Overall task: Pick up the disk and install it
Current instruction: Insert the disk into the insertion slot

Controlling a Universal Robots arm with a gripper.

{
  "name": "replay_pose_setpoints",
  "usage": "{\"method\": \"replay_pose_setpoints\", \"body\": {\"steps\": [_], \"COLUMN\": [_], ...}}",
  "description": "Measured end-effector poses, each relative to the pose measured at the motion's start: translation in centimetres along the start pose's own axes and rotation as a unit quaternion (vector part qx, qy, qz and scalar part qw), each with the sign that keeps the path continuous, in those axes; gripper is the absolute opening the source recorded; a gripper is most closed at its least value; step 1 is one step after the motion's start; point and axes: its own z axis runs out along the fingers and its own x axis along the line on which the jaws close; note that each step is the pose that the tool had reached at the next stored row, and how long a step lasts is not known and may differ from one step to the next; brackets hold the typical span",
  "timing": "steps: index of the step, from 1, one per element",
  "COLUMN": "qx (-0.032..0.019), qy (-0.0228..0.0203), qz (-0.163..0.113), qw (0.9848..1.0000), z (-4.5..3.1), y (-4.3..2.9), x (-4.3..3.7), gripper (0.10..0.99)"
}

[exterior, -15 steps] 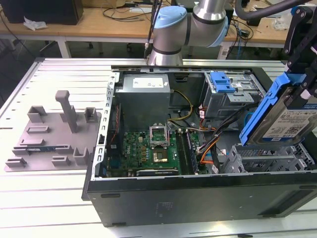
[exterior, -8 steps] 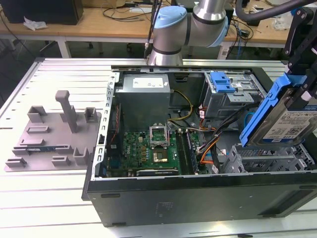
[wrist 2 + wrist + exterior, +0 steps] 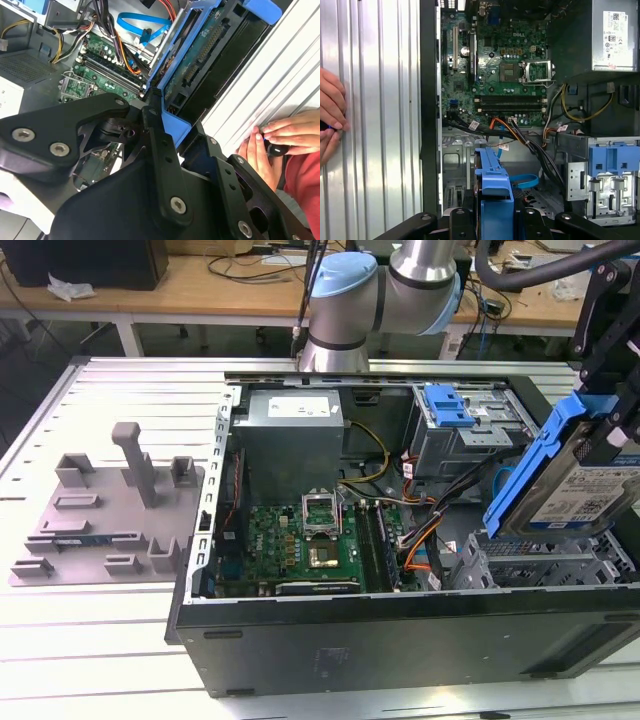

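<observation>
The disk [image 3: 585,495], a silver-grey drive with a white-and-blue label in a bright blue bracket, hangs tilted over the open computer case [image 3: 400,630] at the exterior view's right. My gripper [image 3: 612,425] is shut on its upper end. In the second wrist view the black fingers [image 3: 152,125] clamp the blue bracket [image 3: 175,127], and the drive's connector side [image 3: 200,55] points toward the case. In the first wrist view the bracket's edge [image 3: 495,192] sticks out between the fingers, above the metal drive bay [image 3: 455,160].
A grey tray with upright posts [image 3: 110,510] lies on the table at the exterior view's left. Inside the case are the motherboard [image 3: 300,540], power supply [image 3: 295,410], cables and a blue ribbed latch [image 3: 447,405]. A person's hand [image 3: 280,142] rests on the table beside the case.
</observation>
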Motion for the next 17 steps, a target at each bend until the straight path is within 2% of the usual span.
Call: {"method": "replay_pose_setpoints", "body": {"steps": [7,8,9,10,17], "qx": [-0.0003,-0.0005,-0.0017,-0.0017,-0.0017], "qy": [0.0000,-0.0001,-0.0003,-0.0002,-0.0003], "qz": [-0.003,-0.005,-0.017,-0.017,-0.017], "qw": [1.0000,1.0000,0.9999,0.9999,0.9999], "z": [0.16,0.45,1.21,1.71,2.06], "y": [-0.01,-0.09,-0.24,-0.23,-0.23], "x": [0.06,0.38,0.48,0.53,0.54], "gripper": [0.369,0.369,0.369,0.369,0.369]}}
